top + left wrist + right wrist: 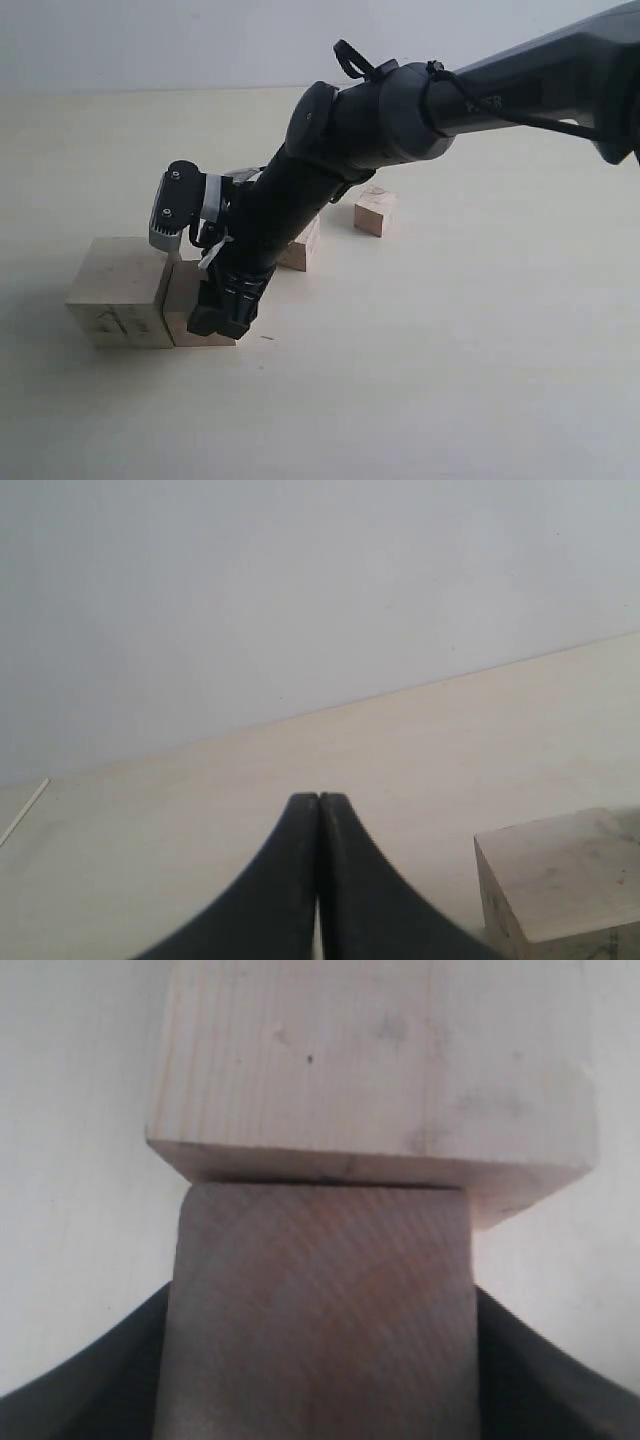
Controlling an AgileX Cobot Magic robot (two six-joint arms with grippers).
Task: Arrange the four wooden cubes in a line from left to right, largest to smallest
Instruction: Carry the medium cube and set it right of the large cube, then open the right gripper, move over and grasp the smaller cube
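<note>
The largest wooden cube (115,290), with dark grain marks on its front, sits on the table at the left. The second-largest cube (186,296) stands flush against its right side. My right gripper (225,305) reaches across and is shut on this cube. In the right wrist view that cube (320,1300) fills the space between the dark fingers (90,1390) and touches the largest cube (370,1070). The third cube (303,247) is partly hidden behind the arm. Farther right and back is the smallest cube (375,212). My left gripper (319,802) is shut and empty, high above the table.
The right arm's dark forearm (400,120) slants across the middle of the table from the upper right. A pale wall (300,580) rises behind the table's far edge.
</note>
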